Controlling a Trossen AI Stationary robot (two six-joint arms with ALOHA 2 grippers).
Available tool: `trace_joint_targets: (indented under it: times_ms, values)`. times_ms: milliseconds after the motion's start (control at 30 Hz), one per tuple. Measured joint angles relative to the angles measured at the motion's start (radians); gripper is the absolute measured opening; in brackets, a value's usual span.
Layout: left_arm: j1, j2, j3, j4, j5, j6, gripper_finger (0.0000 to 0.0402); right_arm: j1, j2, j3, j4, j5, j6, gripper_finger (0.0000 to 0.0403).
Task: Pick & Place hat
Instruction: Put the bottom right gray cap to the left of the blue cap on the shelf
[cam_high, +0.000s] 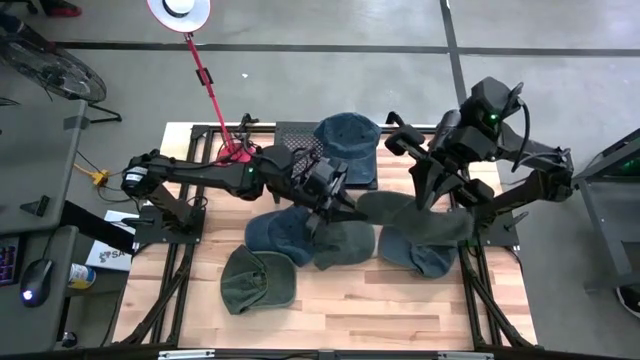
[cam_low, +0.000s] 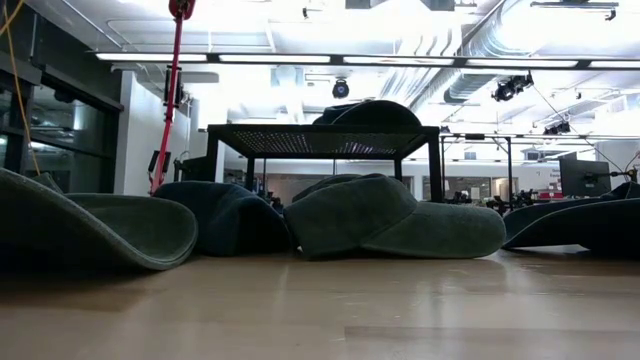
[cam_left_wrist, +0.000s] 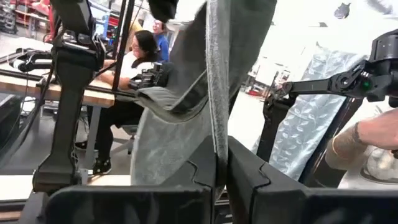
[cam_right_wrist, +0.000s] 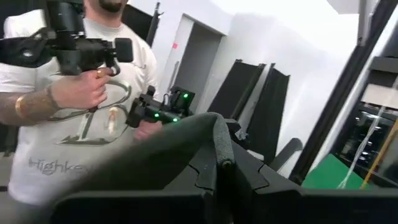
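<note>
A grey-green hat hangs stretched above the table's centre, pinched at two points: the left gripper clamps its 9 o'clock edge, the right gripper its 12 o'clock edge. Six hats altogether: one blue hat on the black rack at 12 o'clock, four more on the table.

Robotics lab, concrete floor, exposed ceiling ducts, strip lights
</note>
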Motion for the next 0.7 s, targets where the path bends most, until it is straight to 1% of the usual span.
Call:
trace_joint_targets:
  times_ms: [167,367,600,700]
  values:
    - [-0.001,-0.006,0.0,0.011,-0.005,0.002,0.0008,-0.005,-0.004,0.0,0.021,0.084,0.049,0.0043]
    - [0.0,-0.006,0.0,0.017,-0.021,0.018,0.0006,-0.08,-0.056,0.0,0.021,0.186,0.1,0.0088]
    - [0.0,-0.005,0.0,0.012,-0.038,0.046,0.0005,-0.236,-0.158,0.0,0.022,0.19,0.189,0.016]
    - [0.0,-0.005,0.0,0.065,-0.066,0.078,0.0005,-0.31,-0.213,0.0,-0.012,0.188,0.225,0.0187]
